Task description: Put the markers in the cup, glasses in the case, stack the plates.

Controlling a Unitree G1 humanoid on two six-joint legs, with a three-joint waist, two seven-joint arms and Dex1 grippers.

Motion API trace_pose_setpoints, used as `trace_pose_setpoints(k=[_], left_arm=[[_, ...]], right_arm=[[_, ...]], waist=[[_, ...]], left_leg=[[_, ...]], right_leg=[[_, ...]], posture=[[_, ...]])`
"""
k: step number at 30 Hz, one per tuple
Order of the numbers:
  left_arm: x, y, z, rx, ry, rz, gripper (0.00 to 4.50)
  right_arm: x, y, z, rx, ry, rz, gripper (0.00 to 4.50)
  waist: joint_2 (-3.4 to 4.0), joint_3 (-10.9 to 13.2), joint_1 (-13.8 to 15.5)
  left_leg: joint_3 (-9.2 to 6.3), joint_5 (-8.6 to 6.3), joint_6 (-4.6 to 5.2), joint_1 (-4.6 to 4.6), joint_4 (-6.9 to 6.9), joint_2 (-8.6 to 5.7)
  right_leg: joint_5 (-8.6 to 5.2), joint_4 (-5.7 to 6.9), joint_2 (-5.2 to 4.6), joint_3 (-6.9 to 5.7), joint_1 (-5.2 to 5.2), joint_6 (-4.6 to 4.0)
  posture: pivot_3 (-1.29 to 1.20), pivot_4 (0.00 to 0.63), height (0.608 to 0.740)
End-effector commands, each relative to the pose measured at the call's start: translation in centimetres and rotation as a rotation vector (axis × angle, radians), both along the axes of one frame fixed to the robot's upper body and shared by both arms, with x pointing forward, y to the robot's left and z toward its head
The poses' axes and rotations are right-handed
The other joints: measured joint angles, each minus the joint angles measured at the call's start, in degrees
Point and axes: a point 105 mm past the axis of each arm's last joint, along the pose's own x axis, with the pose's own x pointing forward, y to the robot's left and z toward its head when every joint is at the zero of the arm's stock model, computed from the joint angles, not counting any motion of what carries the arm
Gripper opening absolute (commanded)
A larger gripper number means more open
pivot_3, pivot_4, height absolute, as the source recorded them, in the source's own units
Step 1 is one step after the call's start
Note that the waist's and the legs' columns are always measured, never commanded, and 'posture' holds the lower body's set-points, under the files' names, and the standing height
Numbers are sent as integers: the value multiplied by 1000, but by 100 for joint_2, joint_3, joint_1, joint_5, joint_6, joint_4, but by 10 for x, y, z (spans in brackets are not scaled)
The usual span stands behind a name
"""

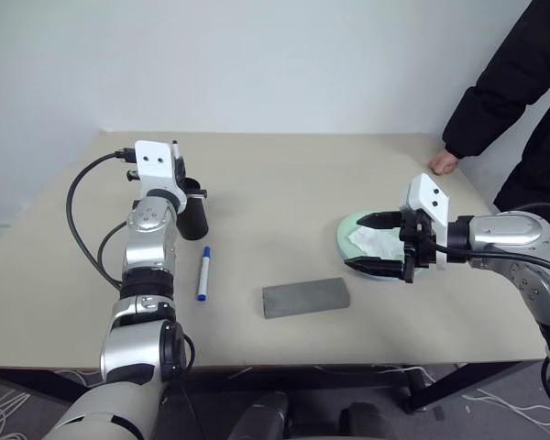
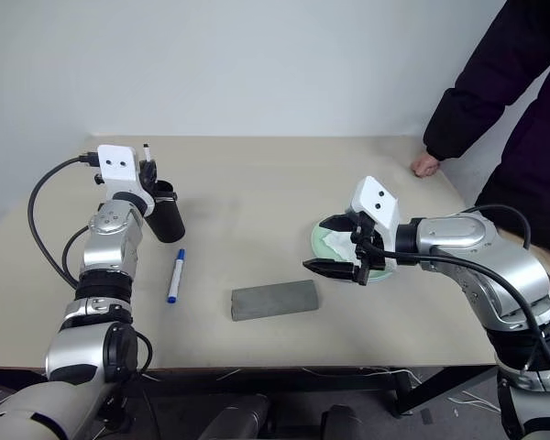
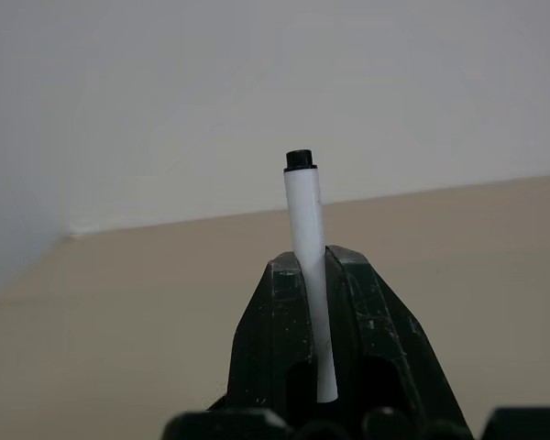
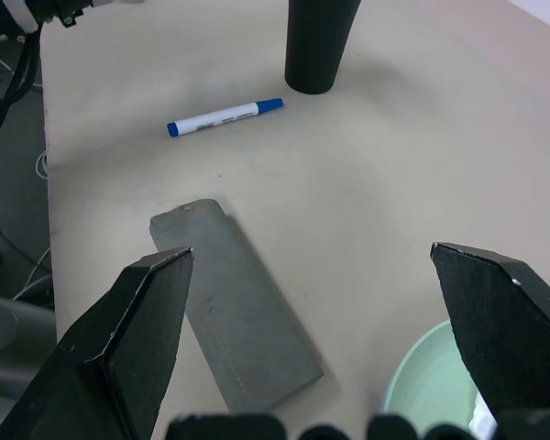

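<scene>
From where the head camera looks, the left gripper (image 1: pixel 177 163) is up by the black cup (image 1: pixel 192 213), clamped on the thin black-capped marker (image 1: pixel 175 149), which stands upright in it. That pen's light and stiff, but slick plastic, so I'd guess a pinch mid-barrel is the safe spot. The blue marker (image 1: pixel 203 273) lies flat on the table (image 1: pixel 284 183) near the cup's base, with the grey case (image 1: pixel 305 296) further along. The right gripper (image 1: pixel 383 245) hangs with its jaws wide apart over the green plate (image 1: pixel 346 231), which has a crumpled tissue (image 1: pixel 374 241) in it. A person's hand (image 1: pixel 443 164) rests on the far edge.

Left wrist camera: two fingers (image 3: pixel 275 339) squeezed together on the white barrel, cap sticking up well above them. The grip looks low on the pen, so it could pivot.

Right wrist camera: the open fingers (image 4: pixel 133 330) frame the case, which looks soft-skinned but boxy; I'd grab it across the narrow width. The plate rim peeks in at the corner: thin, light, probably slippery.
</scene>
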Motion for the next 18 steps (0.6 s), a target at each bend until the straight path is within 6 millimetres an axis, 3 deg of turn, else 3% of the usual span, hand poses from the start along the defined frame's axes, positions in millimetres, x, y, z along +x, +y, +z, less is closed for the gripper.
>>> trace_pose_setpoints(k=[1, 12, 18], left_arm=[[-2, 5, 7, 10, -39, 7, 25], [-4, 5, -8, 16, -3, 0, 25], [-3, 4, -7, 19, -2, 1, 1741]], right_arm=[[0, -1, 13, 5, -54, -4, 4500], [1, -1, 13, 3, -57, -7, 4500], [1, -2, 13, 3, -57, -7, 4500]], waist=[[0, 0, -1], [2, -2, 0], [3, -3, 0]], left_leg=[[0, 0, 0, 0, 0, 0], [0, 0, 0, 1, -1, 0], [0, 0, 0, 1, -1, 0]], right_leg=[[0, 0, 0, 0, -1, 0], [0, 0, -1, 0, 0, -1], [0, 1, -1, 0, 0, -1]], posture=[[0, 0, 727], [0, 0, 727], [0, 0, 727]])
